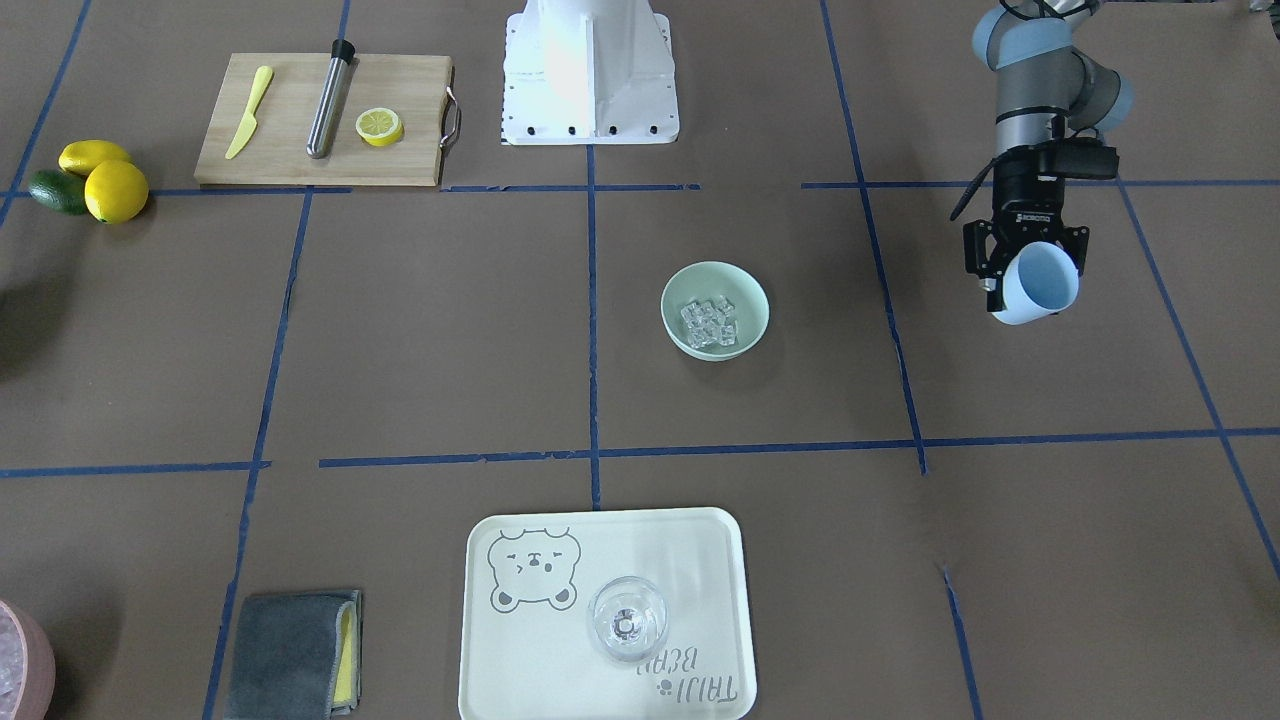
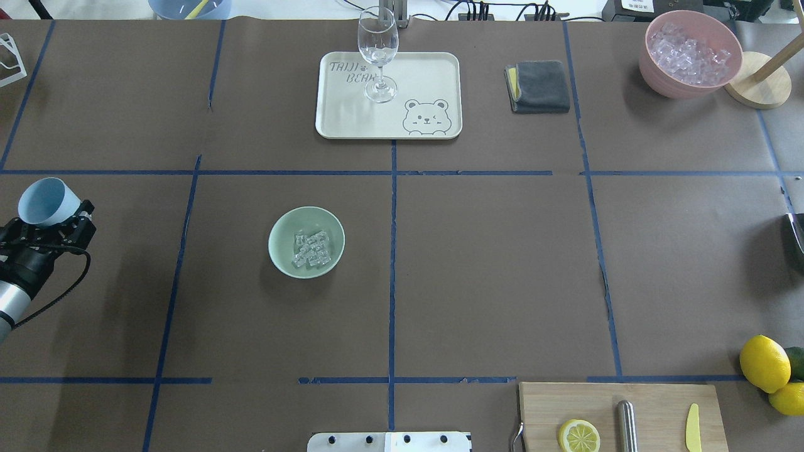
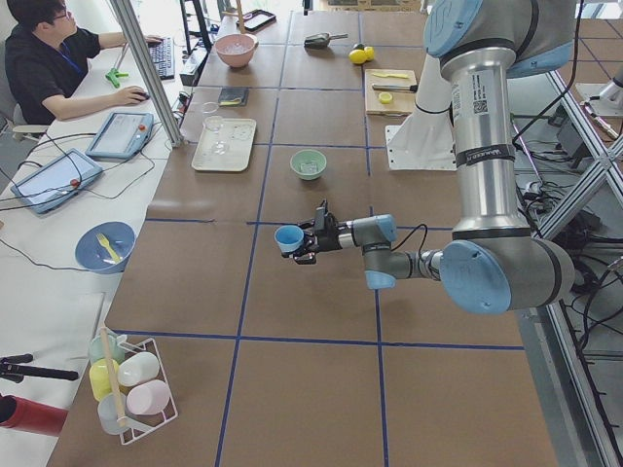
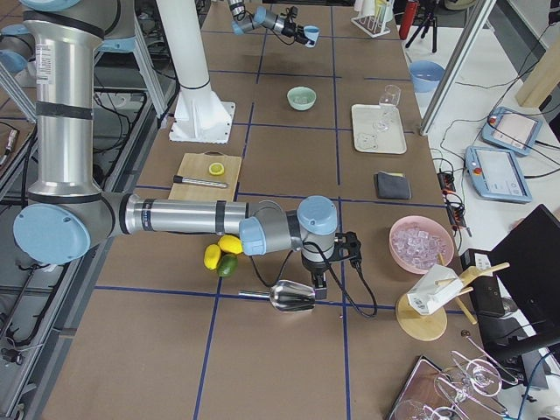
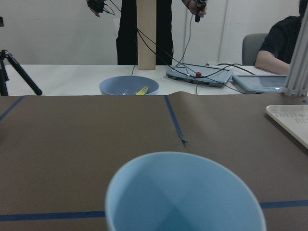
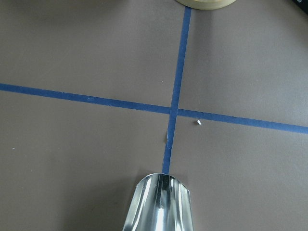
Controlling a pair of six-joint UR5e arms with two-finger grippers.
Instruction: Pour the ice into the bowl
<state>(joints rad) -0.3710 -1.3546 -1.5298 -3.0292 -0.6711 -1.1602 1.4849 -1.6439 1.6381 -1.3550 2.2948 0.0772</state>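
The mint-green bowl [image 1: 745, 290] [image 2: 282, 242] stands near the table's middle with the clear ice cubes [image 1: 708, 322] [image 2: 311, 249] lying inside it. My left gripper [image 1: 1030, 265] [image 2: 53, 223] is shut on a light blue cup [image 1: 1040, 285] [image 2: 45, 201] and holds it tilted above the table, well off to the bowl's side. The cup [image 5: 185, 197] looks empty in the left wrist view. My right gripper [image 4: 319, 282] hovers by a metal scoop [image 4: 293, 297] [image 6: 161, 204]; I cannot tell whether it is open or shut.
A cream tray [image 2: 352, 119] with a wine glass [image 2: 377, 56] sits at the far side, beside a grey cloth [image 2: 540, 86] and a pink container of ice [image 2: 666, 85]. A cutting board [image 2: 653, 395] and lemons [image 2: 763, 363] lie near my right.
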